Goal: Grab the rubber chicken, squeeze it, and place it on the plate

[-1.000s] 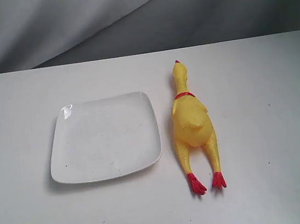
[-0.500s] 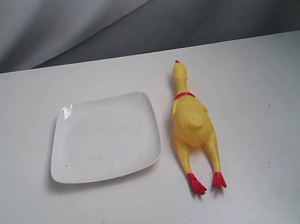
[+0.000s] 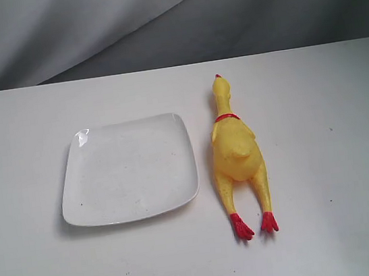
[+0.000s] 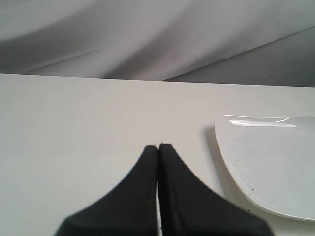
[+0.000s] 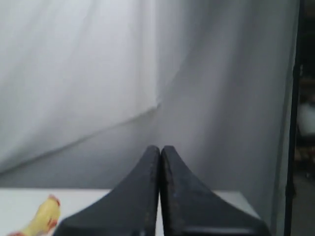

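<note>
The yellow rubber chicken (image 3: pixel 237 151) lies flat on the white table, head toward the back, red feet toward the front. Just left of it, apart from it, sits the white square plate (image 3: pixel 84 205), with nothing on it. Neither arm shows in the exterior view. My left gripper (image 4: pixel 158 146) is shut and holds nothing, hovering over bare table with the plate's edge (image 4: pixel 231 167) off to one side. My right gripper (image 5: pixel 160 147) is shut too, pointing at the backdrop; the chicken's head (image 5: pixel 45 216) peeks in at a low corner of that view.
A grey cloth backdrop (image 3: pixel 155 19) hangs behind the table's far edge. A dark vertical post (image 5: pixel 294 123) stands at the side in the right wrist view. The white tabletop (image 3: pixel 346 225) stretches around both objects.
</note>
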Available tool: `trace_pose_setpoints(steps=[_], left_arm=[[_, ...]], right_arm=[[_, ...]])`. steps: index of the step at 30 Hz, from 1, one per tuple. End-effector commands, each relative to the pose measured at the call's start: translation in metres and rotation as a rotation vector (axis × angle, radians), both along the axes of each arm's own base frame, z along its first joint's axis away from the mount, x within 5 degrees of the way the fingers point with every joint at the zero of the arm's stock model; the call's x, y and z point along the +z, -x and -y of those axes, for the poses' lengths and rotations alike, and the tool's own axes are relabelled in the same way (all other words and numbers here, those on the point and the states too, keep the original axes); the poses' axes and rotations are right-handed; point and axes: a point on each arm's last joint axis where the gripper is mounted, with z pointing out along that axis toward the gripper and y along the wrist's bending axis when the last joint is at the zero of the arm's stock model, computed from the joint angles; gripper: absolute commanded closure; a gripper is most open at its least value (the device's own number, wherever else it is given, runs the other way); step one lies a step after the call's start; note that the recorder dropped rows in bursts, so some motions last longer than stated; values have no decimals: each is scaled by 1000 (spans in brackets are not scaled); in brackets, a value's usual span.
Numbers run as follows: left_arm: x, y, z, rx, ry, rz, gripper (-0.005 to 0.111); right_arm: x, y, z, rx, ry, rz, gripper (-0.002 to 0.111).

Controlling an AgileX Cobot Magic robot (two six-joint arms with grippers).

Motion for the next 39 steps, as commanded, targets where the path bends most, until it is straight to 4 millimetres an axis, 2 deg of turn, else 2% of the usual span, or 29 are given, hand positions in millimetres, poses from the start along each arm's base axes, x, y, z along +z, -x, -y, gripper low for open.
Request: trace_pose_setpoints(steps=[1, 5, 6, 8, 10, 11, 13, 14, 15, 16, 18, 21, 24, 26, 28, 31, 34, 39], left_arm=[[-1, 0, 0, 0, 4, 2, 106], [-1, 0, 0, 0, 4, 2, 106], [-1, 0, 0, 0, 4, 2, 106], [-1, 0, 0, 0, 4, 2, 106], [-1, 0, 0, 0, 4, 2, 106], [-1, 0, 0, 0, 4, 2, 106], [-1, 0, 0, 0, 4, 2, 106], [-1, 0, 0, 0, 4, 2, 106], [-1, 0, 0, 0, 4, 2, 106], [-1, 0, 0, 0, 4, 2, 106], [-1, 0, 0, 0, 4, 2, 106], [-1, 0, 0, 0, 4, 2, 106], [-1, 0, 0, 0, 4, 2, 106], [-1, 0, 0, 0, 4, 2, 106], [-1, 0, 0, 0, 4, 2, 106], [-1, 0, 0, 0, 4, 2, 106], [-1, 0, 0, 0, 4, 2, 106], [-1, 0, 0, 0, 4, 2, 106]], right_arm=[[17, 6, 0, -10, 12, 201, 108], [26, 10, 0, -8, 13, 318, 108], [36, 17, 0, 22, -48, 452, 108], [45, 24, 0, 106, -193, 583, 108], [55, 31, 0, 257, -431, 679, 108], [64, 33, 0, 269, -456, 671, 108], [97, 38, -1, 236, -458, 558, 108], [126, 40, -3, 180, -365, 472, 108], [141, 38, -3, 151, -317, 416, 108], [165, 31, -1, 96, -275, 284, 108], [188, 21, 1, 41, -252, 162, 108], [214, -7, 5, -25, -181, -65, 108], [233, -36, 0, 25, -56, -279, 108], [234, -57, -8, 128, 41, -428, 108], [233, -81, -18, 261, 43, -538, 108], [218, -121, -26, 399, 55, -675, 108], [187, -159, -27, 460, 42, -836, 108], [114, -207, -29, 462, 76, -1087, 108]])
